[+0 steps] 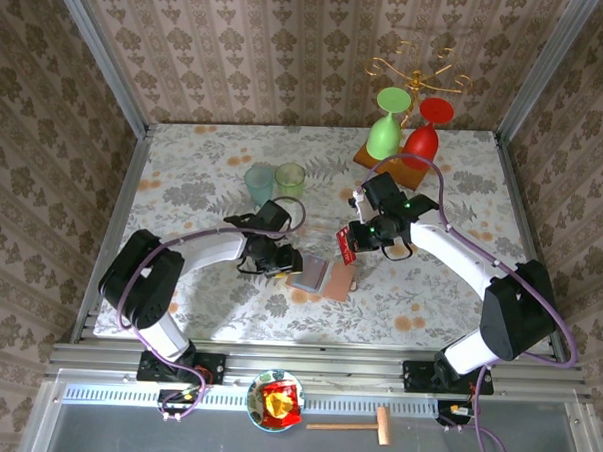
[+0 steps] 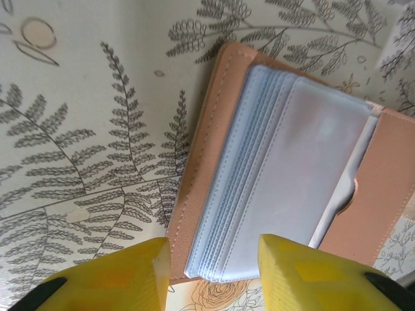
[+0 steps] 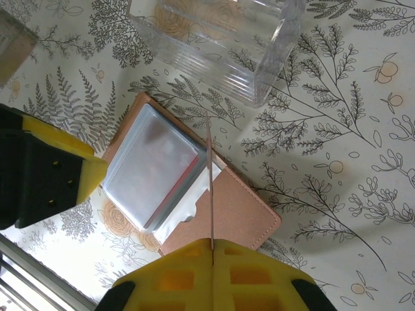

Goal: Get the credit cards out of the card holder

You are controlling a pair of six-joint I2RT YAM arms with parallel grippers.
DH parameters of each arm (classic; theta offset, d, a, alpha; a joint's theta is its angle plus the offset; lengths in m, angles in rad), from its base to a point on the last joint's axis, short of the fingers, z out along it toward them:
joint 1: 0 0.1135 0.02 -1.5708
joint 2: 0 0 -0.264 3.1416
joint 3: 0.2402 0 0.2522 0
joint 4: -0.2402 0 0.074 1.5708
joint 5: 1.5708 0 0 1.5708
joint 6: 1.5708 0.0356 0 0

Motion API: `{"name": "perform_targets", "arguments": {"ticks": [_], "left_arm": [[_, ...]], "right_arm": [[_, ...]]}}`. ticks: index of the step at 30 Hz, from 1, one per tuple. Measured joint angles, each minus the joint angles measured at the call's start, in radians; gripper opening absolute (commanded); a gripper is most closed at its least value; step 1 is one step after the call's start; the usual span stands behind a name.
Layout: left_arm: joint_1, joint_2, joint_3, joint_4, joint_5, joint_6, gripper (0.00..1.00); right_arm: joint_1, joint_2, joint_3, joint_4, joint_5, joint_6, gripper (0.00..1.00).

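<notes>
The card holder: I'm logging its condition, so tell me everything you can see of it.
The card holder lies open and flat on the floral table: tan, leather-like, with a stack of clear bluish sleeves on one half and a tan pocket on the other. A red edge shows inside one sleeve. The open left gripper straddles the stack's edge; contact unclear. The right gripper pinches a card edge-on above it.

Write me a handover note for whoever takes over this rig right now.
Left hand: open, at the sleeve edge of the card holder.
Right hand: shut on one red card, out of the holder.
Card holder: open on the table between the arms.
Done: one card out. Left: set it down; a red edge in the sleeves suggests more to pull.
</notes>
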Motion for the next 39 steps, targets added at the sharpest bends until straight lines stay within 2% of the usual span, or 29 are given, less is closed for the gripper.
{"name": "perform_targets", "arguments": {"ticks": [9,15,19,26,32,39], "left_arm": [[-0.035,0.025,-0.027,0.041,0.039,-0.027,0.41],[-0.039,-0.021,-0.074,0.064,0.049,-0.061,0.41],[-0.009,-0.052,-0.090,0.068,0.057,-0.076,0.41],[0.102,-0.108,-0.085,0.073,0.065,-0.066,0.41],[0.183,-0.124,-0.066,0.064,0.093,-0.017,0.41],[0.233,-0.167,-0.065,0.037,0.106,0.035,0.41]], "right_arm": [[0.000,-0.044,-0.006,0.057,0.002,-0.006,0.00],[0.000,-0.055,-0.011,0.096,-0.032,-0.105,0.00],[0.000,-0.026,0.046,0.077,-0.061,-0.232,0.00],[0.010,0.070,0.206,0.003,-0.102,-0.526,0.00],[0.019,0.239,0.421,-0.138,-0.109,-0.753,0.00],[0.032,0.427,0.625,-0.294,-0.061,-0.921,0.00]]}}
